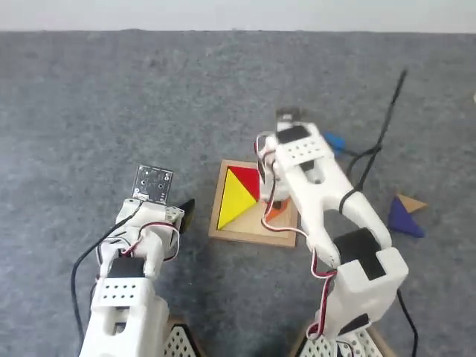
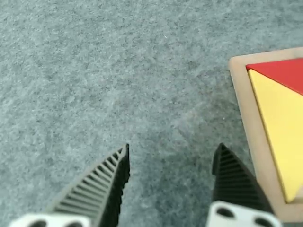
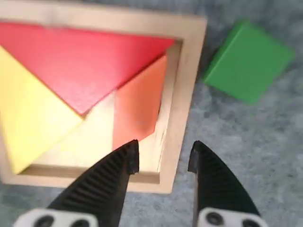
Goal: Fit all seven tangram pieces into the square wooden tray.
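High view: tray (image 1: pixel 251 237) holds red piece (image 1: pixel 245 181) and yellow piece (image 1: pixel 234 201); purple piece (image 1: pixel 404 220) lies well apart from the tray

Left wrist view: left gripper (image 2: pixel 170 163), fingers apart, just beside the tray

Right wrist view: right gripper (image 3: pixel 164 155), fingers apart, above the tray rim; orange piece (image 3: pixel 139 106) inside the tray, apparently touching red; green piece (image 3: pixel 248 61) outside
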`<move>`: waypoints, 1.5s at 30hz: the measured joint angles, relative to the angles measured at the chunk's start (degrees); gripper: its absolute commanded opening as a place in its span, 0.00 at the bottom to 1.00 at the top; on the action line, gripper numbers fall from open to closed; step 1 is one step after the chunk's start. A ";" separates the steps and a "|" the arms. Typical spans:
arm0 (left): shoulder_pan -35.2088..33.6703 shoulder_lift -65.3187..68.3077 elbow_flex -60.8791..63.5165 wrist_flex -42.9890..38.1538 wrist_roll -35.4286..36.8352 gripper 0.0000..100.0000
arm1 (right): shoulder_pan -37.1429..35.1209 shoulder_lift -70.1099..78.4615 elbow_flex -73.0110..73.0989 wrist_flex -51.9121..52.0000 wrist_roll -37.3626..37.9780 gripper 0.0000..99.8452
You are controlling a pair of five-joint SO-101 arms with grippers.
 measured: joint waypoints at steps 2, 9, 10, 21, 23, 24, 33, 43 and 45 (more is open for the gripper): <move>0.00 0.00 0.00 0.00 0.00 0.28 | -0.18 0.00 3.08 -3.87 0.26 0.17; 0.00 0.00 0.00 0.00 0.00 0.28 | -0.09 -0.09 4.66 -8.26 0.26 0.17; 0.00 0.00 0.00 0.00 0.00 0.28 | -0.09 -0.09 4.84 -8.62 0.26 0.17; 0.00 0.00 0.00 0.00 0.00 0.28 | 3.96 1.05 4.57 -9.23 2.99 0.17; 0.00 0.00 0.00 0.00 0.00 0.28 | 5.19 1.05 4.31 -9.23 3.34 0.17; 0.00 0.00 0.00 0.00 0.00 0.28 | 5.80 1.14 3.96 -9.23 3.60 0.17; 0.00 0.00 0.00 0.00 0.00 0.28 | 7.47 1.85 0.26 -9.23 5.80 0.17; 0.00 0.00 0.00 0.00 0.00 0.28 | 10.29 -13.27 -3.43 -4.04 5.89 0.17; 0.00 0.00 0.00 0.00 0.00 0.28 | 13.63 -17.23 -1.32 -3.96 5.89 0.17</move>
